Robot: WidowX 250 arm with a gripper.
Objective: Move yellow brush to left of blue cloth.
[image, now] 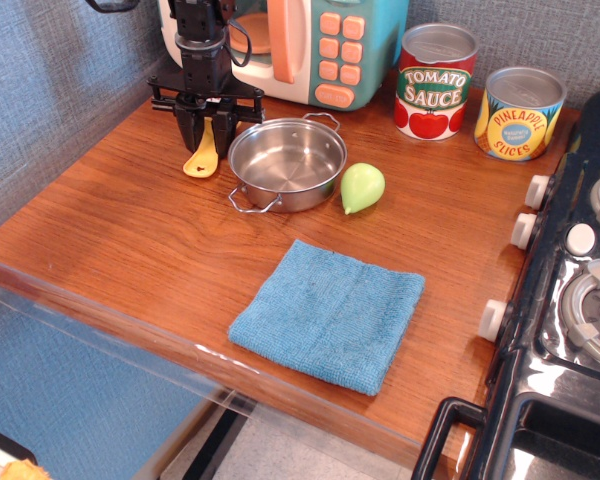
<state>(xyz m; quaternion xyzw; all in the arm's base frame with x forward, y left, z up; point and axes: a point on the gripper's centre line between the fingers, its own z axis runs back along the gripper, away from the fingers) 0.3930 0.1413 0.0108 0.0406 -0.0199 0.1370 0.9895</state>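
Yellow brush [203, 156] sits pinched in the closed gripper [206, 128], hard beside the steel pot [285, 162] (bare wood lies left of the blue cloth [329, 312]).

Place: a toy play kitchen set up for a robot.
Tabletop: wood-grain tabletop [130, 250] against grey fabric walls.
Appliances: pastel toy microwave [310, 45] at the back; black toy stove [580, 300] with white knobs on the right.
Groceries: tomato sauce can [435, 82], pineapple slices can [520, 113].
Cookware: small steel pot [286, 163].
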